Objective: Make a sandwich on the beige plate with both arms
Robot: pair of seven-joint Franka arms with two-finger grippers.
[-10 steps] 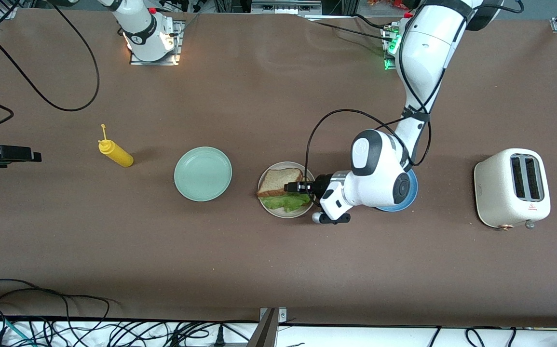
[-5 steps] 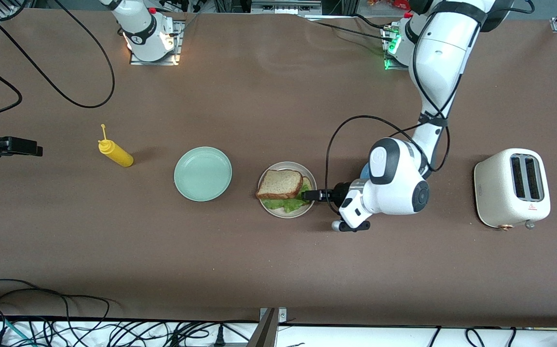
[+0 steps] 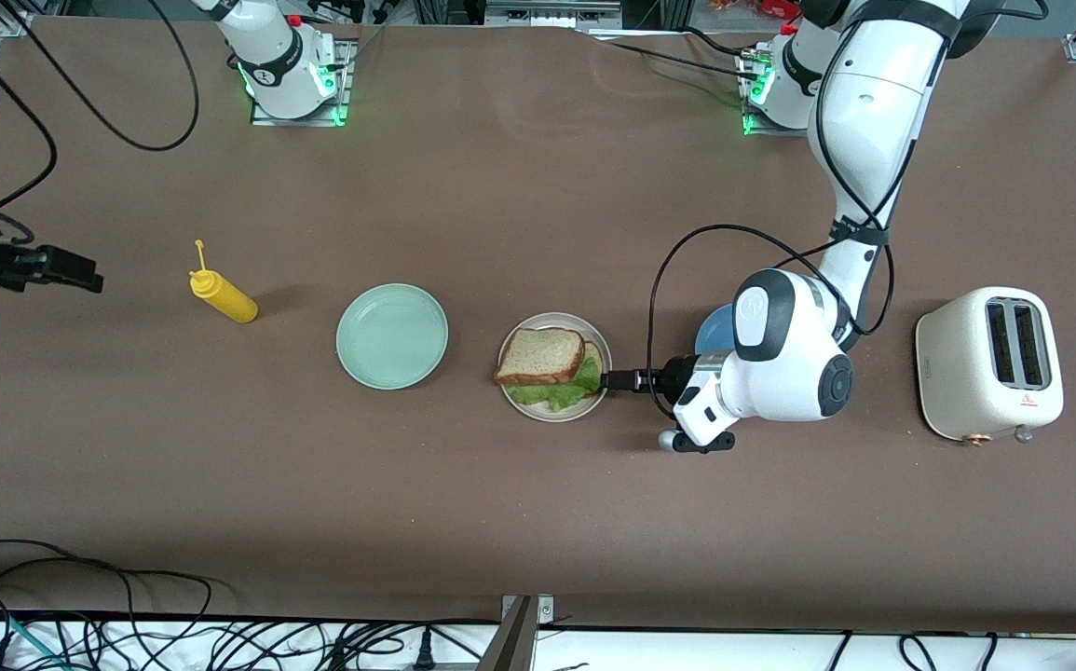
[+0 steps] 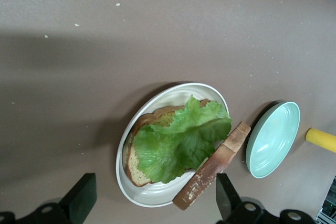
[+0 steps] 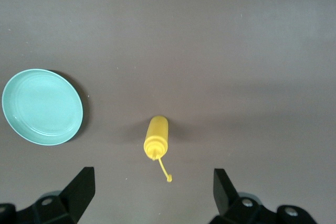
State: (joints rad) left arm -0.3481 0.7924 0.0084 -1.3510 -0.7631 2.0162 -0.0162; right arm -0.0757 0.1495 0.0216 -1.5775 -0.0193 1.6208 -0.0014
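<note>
Front view: the sandwich (image 3: 547,365) lies on the beige plate (image 3: 553,413) near the middle of the brown surface (image 3: 538,522). Its top bread slice (image 3: 539,355) sits askew, with the lettuce (image 3: 556,393) showing on the side nearer the camera. The left end effector (image 3: 619,379) is low, just beside the plate rim on the side toward the left arm's end, holding nothing. A blue plate (image 3: 713,328) shows partly under the left arm's wrist. A cream toaster (image 3: 988,362) stands toward the left arm's end; it carries a small red triangular label whose writing is too small to read. A mint-green plate (image 3: 392,335) and a standing yellow squeeze bottle (image 3: 222,294) are toward the right arm's end. The right end effector (image 3: 72,273) is moving at that end of the surface.

Left wrist view: the black fingers (image 4: 79,199) stand wide apart and empty. The top slice leans on edge against the lettuce and the lower slice (image 4: 137,156), all on the beige plate.

Right wrist view: the right end effector's fingers (image 5: 79,188) are spread and empty over the yellow bottle, with the mint-green plate beside it. No readable writing appears.
</note>
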